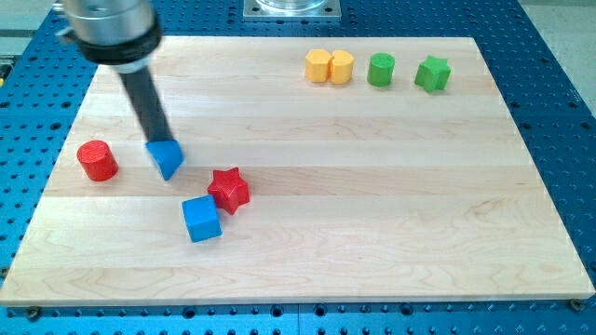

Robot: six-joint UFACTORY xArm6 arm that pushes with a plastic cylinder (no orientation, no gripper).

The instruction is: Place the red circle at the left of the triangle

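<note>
My tip (159, 142) touched the blue triangle's (167, 158) top, red circle (97, 160) near its left, no fingers on this rod.

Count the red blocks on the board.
2. The red circle sits near the view's left edge, left of the blue triangle; the red star lies right of the triangle, touching the blue cube. None seem hidden.

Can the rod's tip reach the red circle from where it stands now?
Probably yes: my tip sits at the blue triangle's top edge, and bare board lies between it and the red circle to the view's left.
</note>
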